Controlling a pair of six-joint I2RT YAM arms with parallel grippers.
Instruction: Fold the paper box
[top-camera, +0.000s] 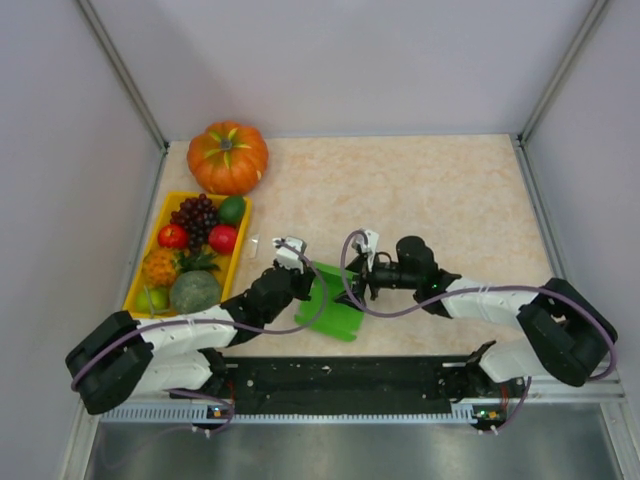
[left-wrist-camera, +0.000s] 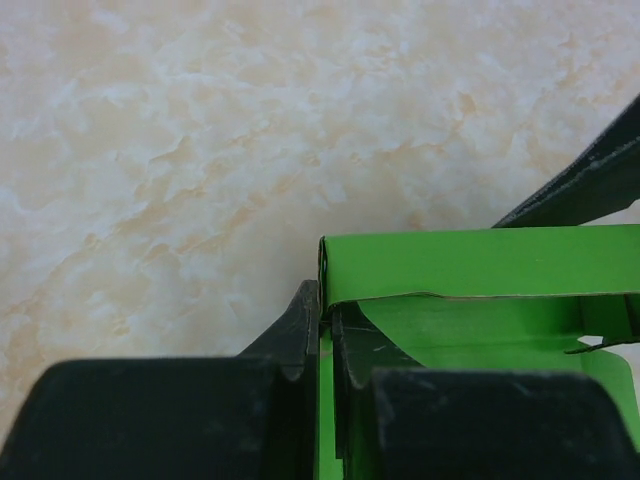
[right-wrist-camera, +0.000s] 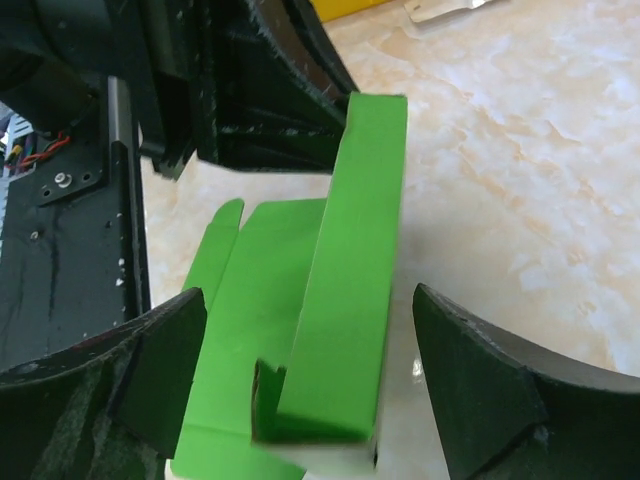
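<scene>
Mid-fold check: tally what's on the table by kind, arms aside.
Paper box: 1
Pumpkin: 1
Tray: 1
Fruit pieces in the tray, grape bunch as one: 7
Small pale object beside the tray: 1
Total: 11

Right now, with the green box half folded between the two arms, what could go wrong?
1. The left jaws pinch the paper box only at a corner of its raised wall; the thin card may slip out or crease there.
2. The right jaws stand open on both sides of that wall, not touching it; a sideways move could knock it flat.
</scene>
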